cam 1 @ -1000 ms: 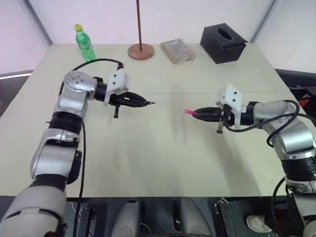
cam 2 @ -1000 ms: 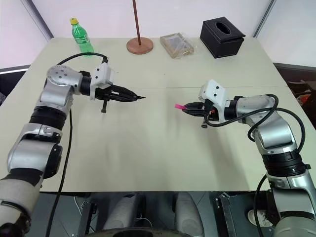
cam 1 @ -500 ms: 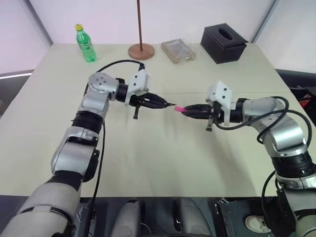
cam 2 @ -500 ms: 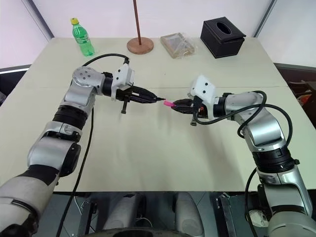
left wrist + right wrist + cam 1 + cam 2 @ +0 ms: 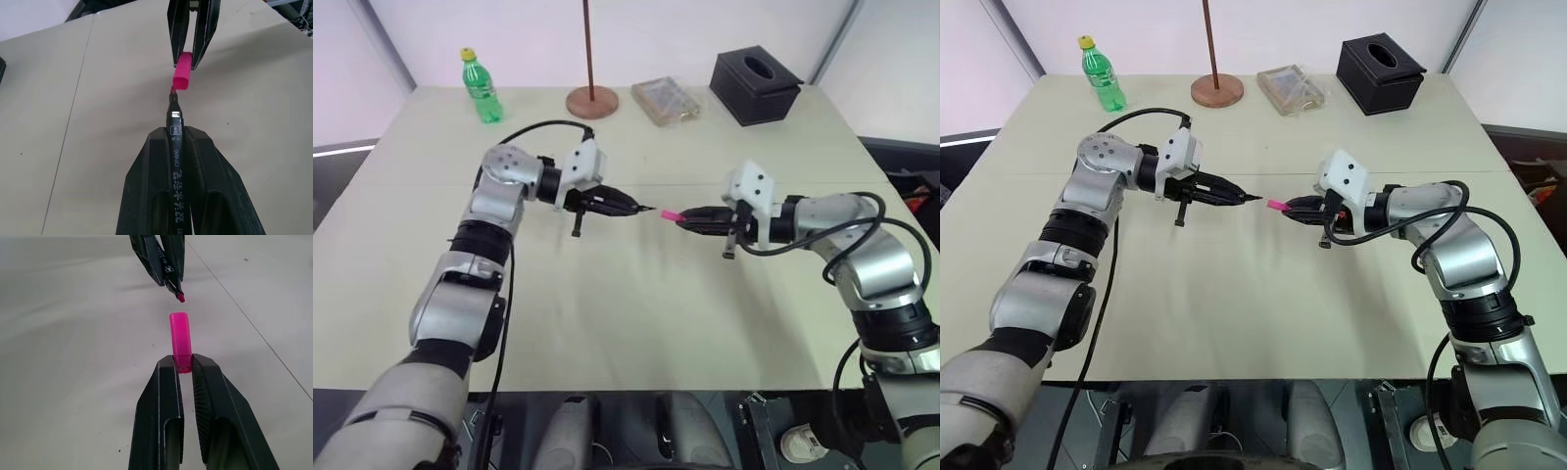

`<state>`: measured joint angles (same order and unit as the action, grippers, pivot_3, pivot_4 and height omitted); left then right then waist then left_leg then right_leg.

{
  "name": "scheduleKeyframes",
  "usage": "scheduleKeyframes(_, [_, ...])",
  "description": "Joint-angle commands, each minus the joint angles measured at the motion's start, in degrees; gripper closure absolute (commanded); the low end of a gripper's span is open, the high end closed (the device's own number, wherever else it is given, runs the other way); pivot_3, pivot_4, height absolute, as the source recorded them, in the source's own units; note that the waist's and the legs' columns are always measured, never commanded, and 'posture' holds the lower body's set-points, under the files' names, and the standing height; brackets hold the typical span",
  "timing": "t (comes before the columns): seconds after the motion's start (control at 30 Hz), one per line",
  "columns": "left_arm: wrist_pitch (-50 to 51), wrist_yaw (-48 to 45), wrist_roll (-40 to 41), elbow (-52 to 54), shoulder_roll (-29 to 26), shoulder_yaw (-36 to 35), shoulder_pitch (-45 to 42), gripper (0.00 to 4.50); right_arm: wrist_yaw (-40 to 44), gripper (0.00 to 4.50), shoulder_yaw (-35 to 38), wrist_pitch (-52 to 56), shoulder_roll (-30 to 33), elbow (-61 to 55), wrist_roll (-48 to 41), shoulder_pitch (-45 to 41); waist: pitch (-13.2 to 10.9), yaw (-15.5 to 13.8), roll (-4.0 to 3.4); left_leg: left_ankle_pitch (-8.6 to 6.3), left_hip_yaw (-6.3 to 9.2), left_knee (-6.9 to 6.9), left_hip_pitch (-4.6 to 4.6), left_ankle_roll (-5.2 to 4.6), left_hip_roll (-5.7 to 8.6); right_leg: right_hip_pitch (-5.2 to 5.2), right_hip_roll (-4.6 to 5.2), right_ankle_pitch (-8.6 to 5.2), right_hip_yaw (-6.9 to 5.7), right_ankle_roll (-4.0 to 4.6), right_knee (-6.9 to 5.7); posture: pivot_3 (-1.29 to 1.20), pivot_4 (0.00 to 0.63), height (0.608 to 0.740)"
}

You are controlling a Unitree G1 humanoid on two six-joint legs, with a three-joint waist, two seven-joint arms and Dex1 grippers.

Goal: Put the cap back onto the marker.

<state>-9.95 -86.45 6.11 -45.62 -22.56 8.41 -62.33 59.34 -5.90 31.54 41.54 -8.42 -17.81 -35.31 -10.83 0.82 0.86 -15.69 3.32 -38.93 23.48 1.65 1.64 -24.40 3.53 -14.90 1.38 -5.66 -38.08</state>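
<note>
Pink cap (image 5: 180, 340), clamped at its closed end by the right gripper (image 5: 689, 218), opens leftward. Left gripper (image 5: 626, 205) clamps the marker (image 5: 174, 147), tip just short, lined up for insertion.

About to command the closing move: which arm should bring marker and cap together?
Probably the right: its end effector grips the pink cap by its closed end, mouth facing the marker tip across a short gap, both plain in its wrist view.
</note>
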Motion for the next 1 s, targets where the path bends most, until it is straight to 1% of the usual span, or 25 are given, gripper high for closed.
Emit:
scheduleKeyframes(0.03, [-1.0, -0.1, 0.2, 0.4, -0.4, -0.2, -1.7, 4.50, -0.1, 4.48, 1.0, -1.3, 0.4, -0.3, 0.1, -0.5, 0.0, 0.0, 0.00, 0.00, 0.00, 0.00, 0.00, 0.00, 0.00, 0.00, 0.00, 0.00, 0.00, 0.00, 0.00, 0.00, 0.150, 0.740])
scheduleKeyframes(0.6, [-2.2, 0.0, -0.5, 0.0, 0.9, 0.6, -1.2, 4.50, -0.8, 4.48, 0.7, -0.3, -0.6, -1.4, -0.4, -1.4, 0.0, 0.0, 0.00, 0.00, 0.00, 0.00, 0.00, 0.00, 0.00, 0.00, 0.01, 0.00, 0.00, 0.00, 0.00, 0.00, 0.150, 0.740])
scheduleKeyframes(1.0, [-4.1, 0.9, -0.7, -2.5, 2.3, 1.3, -2.3, 4.50, -1.0, 4.48, 0.4, 1.9, -1.2, -4.4, -1.5, -1.0, 0.0, 0.0, 0.00, 0.00, 0.00, 0.00, 0.00, 0.00, 0.00, 0.00, 0.01, 0.00, 0.00, 0.00, 0.00, 0.00, 0.150, 0.740])
